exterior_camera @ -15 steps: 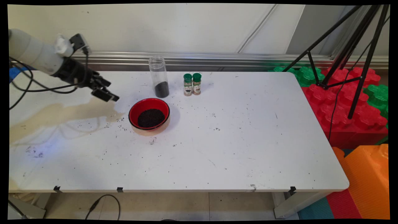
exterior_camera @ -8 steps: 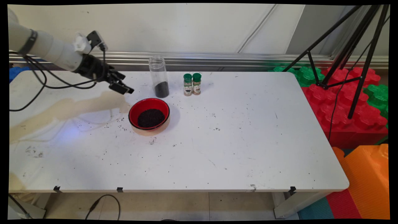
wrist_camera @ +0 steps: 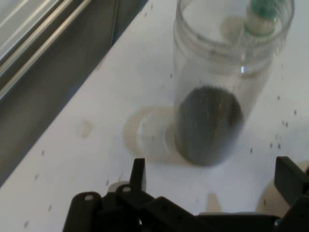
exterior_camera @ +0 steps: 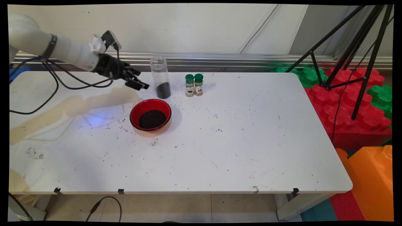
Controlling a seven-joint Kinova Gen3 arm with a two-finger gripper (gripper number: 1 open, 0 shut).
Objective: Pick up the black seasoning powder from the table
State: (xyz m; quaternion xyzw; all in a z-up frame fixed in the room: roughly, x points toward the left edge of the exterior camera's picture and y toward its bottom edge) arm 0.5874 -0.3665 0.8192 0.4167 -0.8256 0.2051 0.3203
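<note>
We are noting the gripper (exterior_camera: 140,83) hanging open above the table, nearest the clear jar (exterior_camera: 160,77), just left of it and apart. The jar (wrist_camera: 217,92) is standing upright and lidless, holding dark grains at its bottom, just beyond the red bowl (exterior_camera: 151,114) of dark grains.

From my end I count one clear plastic jar (exterior_camera: 160,77) with dark grains in its bottom, upper centre-left of the frame. One red bowl (exterior_camera: 150,115) of the same dark grains sits just below it. Two green-capped spice shakers (exterior_camera: 194,84) stand side by side to the jar's right. One black tripod (exterior_camera: 351,47) stands at upper right. One white surface (exterior_camera: 220,141) carries the containers.
</note>
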